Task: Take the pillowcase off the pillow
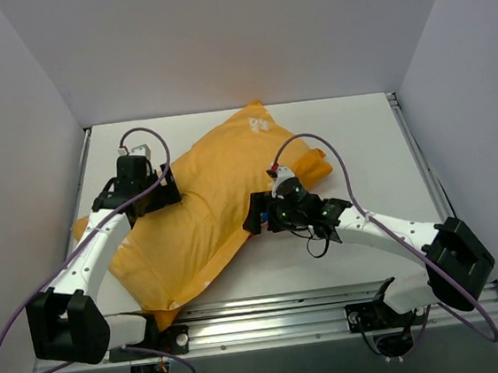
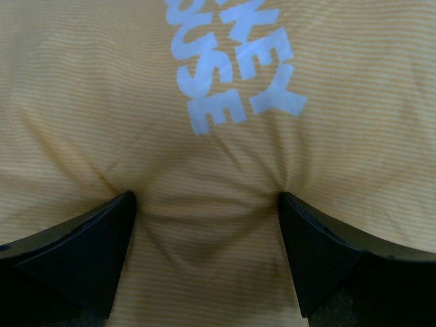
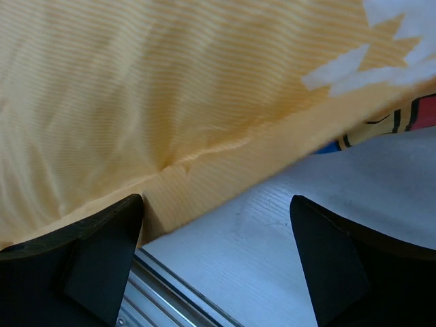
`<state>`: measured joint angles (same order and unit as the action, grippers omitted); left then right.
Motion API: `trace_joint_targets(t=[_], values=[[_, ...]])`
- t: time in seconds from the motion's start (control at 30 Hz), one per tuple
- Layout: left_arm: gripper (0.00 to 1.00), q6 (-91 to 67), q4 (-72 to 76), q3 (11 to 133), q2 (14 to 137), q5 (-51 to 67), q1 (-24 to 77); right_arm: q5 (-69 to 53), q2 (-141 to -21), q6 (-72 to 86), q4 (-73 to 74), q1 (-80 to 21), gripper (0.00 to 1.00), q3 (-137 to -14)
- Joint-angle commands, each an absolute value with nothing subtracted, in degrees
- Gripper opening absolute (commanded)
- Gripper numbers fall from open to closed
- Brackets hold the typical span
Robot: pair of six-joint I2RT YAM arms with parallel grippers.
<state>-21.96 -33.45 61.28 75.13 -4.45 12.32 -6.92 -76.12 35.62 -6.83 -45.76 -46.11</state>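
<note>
Apparently one pillowcase — two tools spread.

The top view looks down from the near edge over the whole tabletop; both wrist views face the pillowcase close up, shared by all three.

Bright, even light from above, soft faint shadows; both wrist views slightly soft, dark jaws blurred up close.

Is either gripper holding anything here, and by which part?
Nothing is held. The left gripper, open, presses down into the top of the pillowcase; the right gripper stands open at its edge.
</note>
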Motion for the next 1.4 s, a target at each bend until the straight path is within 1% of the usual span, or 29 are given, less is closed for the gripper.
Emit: trace_joint_targets(t=[0.0,0.03,0.07,0.13,0.2,0.23,0.3,0.37,0.43,0.47,0.53,0.57,0.63,0.77,0.8,0.87,0.9,0.93,0.97,1.0,1.07,1.13,1.2,1.3,1.33,1.37], values=[[0.94,-25.8,-30.9,58.0,72.5,3.2,12.5,-9.6,-79.6,40.4,-19.6,-43.5,0.84,-46.6],[0.94,-26.6,-29.3,56.5,71.3,5.3,12.7,-9.6,-81.0,40.0,-20.9,-42.4,0.84,-47.1],[0.94,-27.2,-28.7,55.1,70.6,9.4,13.0,-9.9,-82.4,40.2,-22.0,-39.0,0.84,-47.6],[0.94,-29.7,-28.3,51.7,67.3,11.6,14.9,-14.3,-87.3,40.5,-25.9,-34.8,0.83,-49.7],[0.94,-31.9,-28.4,48.4,64.4,13.5,16.9,-15.4,-92.9,37.8,-25.4,-31.1,0.82,-53.8],[0.94,-32.9,-28.4,47.3,60.9,13.8,17.9,-15.3,-95.1,36.2,-21.9,-30.6,0.82,-59.8],[0.94,-34.8,-28.8,45.7,57.4,13.8,20.2,-15.6,-100.2,32.4,-18.8,-30.0,0.82,-65.7],[0.94,-35.6,-31.1,44.8,52.9,12.5,20.6,-17.1,-103.0,30.9,-16.7,-29.9,0.82,-72.6],[0.94,-36.3,-32.0,45.2,49.8,12.0,20.8,-16.9,-106.3,28.8,-14.5,-29.6,0.82,-76.8],[0.94,-36.6,-31.9,45.4,49.1,12.5,20.9,-16.1,-107.4,28.0,-13.4,-29.4,0.82,-81.1],[0.94,-37.1,-30.4,46.0,47.9,15.4,22.1,-14.5,-110.3,24.7,-8.9,-28.7,0.82,-85.5],[0.94,-36.7,-30.3,47.0,47.7,15.6,22.8,-12.6,-110.9,23.7,-6.5,-28.5,0.83,-90.1],[0.94,-34.2,-31.9,48.5,47.5,14.2,25.0,-11.7,-110.7,20.8,-1.7,-28.0,0.84,-92.7],[0.94,-30.2,-35.6,51.2,46.6,10.3,26.4,-9.5,-103.8,19.5,2.4,-28.5,0.84,-89.0],[0.94,-29.6,-35.8,50.7,46.3,9.8,26.4,-7.7,-99.7,19.5,3.7,-28.7,0.84,-87.4],[0.94,-30.1,-35.2,49.5,46.1,8.8,26.5,-4.3,-95.0,19.9,4.7,-30.5,0.85,-81.1],[0.94,-30.4,-33.5,47.6,46.3,8.8,26.5,-0.4,-90.1,20.2,5.9,-31.5,0.85,-79.0],[0.94,-30.9,-32.4,46.6,47.3,9.0,26.6,2.3,-87.7,20.7,6.4,-32.9,0.85,-75.1],[0.94,-32.2,-31.0,45.6,47.7,9.4,26.7,4.5,-85.6,21.3,7.1,-34.5,0.85,-73.4],[0.94,-32.8,-28.3,43.8,48.5,9.5,26.9,8.7,-81.8,23.0,8.7,-38.4,0.84,-71.8],[0.94,-34.4,-25.9,42.7,50.9,9.1,27.6,11.8,-78.7,26.0,10.7,-42.3,0.82,-68.5],[0.95,-35.2,-23.3,42.0,52.9,8.5,27.9,15.8,-74.5,32.0,12.7,-47.8,0.8,-66.4],[0.95,-36.5,-21.0,41.7,53.9,8.0,28.6,17.2,-71.3,38.0,13.1,-53.1,0.78,-62.9],[0.96,-37.7,-18.6,41.6,54.8,7.3,29.7,19.4,-69.5,42.7,12.6,-58.3,0.76,-60.1],[0.96,-37.9,-18.4,41.7,55.2,7.1,29.9,20.6,-69.6,45.2,12.7,-62.2,0.76,-59.9],[0.98,-38.0,-18.2,41.8,55.5,6.9,30.1,22.9,-69.9,46.2,12.8,-64.0,0.75,-59.8]])
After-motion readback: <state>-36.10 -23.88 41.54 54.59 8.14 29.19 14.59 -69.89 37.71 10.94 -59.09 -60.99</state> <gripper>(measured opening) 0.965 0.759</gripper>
